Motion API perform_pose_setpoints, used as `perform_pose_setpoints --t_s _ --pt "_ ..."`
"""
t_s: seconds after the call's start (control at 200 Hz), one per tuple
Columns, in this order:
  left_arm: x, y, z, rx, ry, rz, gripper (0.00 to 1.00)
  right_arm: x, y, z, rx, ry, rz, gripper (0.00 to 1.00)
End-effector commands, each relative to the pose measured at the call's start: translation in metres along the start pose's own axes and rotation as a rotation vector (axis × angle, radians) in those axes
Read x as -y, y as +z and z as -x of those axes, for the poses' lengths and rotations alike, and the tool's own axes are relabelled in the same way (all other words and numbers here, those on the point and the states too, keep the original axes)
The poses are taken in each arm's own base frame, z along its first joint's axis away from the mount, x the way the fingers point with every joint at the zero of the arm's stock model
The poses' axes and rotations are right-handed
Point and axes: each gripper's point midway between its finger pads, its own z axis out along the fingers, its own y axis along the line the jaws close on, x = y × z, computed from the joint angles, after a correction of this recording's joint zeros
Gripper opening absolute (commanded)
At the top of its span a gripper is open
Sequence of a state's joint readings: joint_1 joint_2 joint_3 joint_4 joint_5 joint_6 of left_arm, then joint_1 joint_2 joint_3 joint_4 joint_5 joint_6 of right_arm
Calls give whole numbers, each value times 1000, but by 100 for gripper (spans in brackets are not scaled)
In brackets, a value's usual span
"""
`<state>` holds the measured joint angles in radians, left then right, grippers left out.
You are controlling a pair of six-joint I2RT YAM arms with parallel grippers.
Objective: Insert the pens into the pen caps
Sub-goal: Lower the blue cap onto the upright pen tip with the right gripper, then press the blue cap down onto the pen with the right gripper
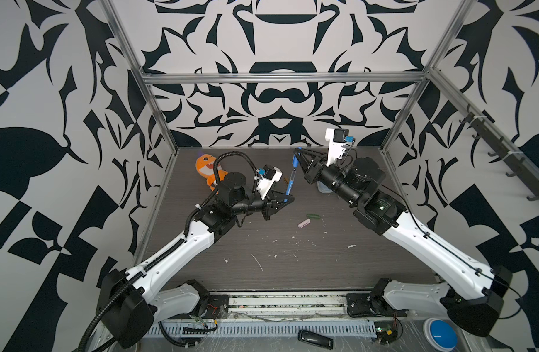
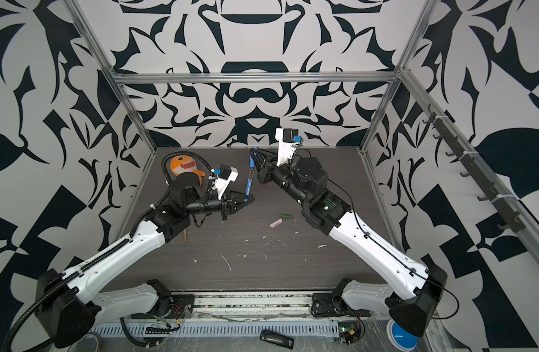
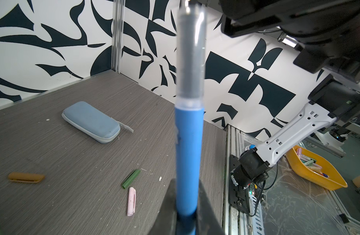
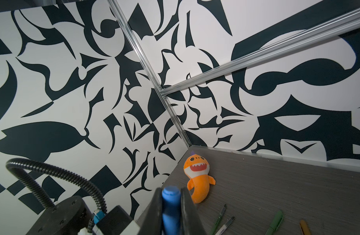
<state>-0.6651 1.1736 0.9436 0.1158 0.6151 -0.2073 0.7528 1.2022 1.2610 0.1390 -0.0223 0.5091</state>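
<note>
My left gripper is shut on the lower end of a blue pen, which points up and away. Just above it, my right gripper is shut on a blue pen cap, in line with the pen's grey front part. Whether the tip is inside the cap I cannot tell. A green cap and a pink cap lie mid-table. An orange-brown cap lies apart. Several pens lie behind.
An orange shark toy lies at the back left. The pale blue zip case lies under my right arm. White flecks litter the table's front half. An orange-brown pen shows under my left arm.
</note>
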Motion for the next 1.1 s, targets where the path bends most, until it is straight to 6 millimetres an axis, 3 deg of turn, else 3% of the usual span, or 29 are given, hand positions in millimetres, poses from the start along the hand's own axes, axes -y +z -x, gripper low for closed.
perform_pose_setpoints --t_s 0.0,0.38,1.095 --pt "5 0 2 7 25 -18 0 -11 -9 15 48 7 37 0" --pt "4 -2 5 13 13 1 0 -6 -12 1 27 34 36 0" --pt "6 -8 14 70 5 12 0 -9 -9 -43 -44 91 79 1"
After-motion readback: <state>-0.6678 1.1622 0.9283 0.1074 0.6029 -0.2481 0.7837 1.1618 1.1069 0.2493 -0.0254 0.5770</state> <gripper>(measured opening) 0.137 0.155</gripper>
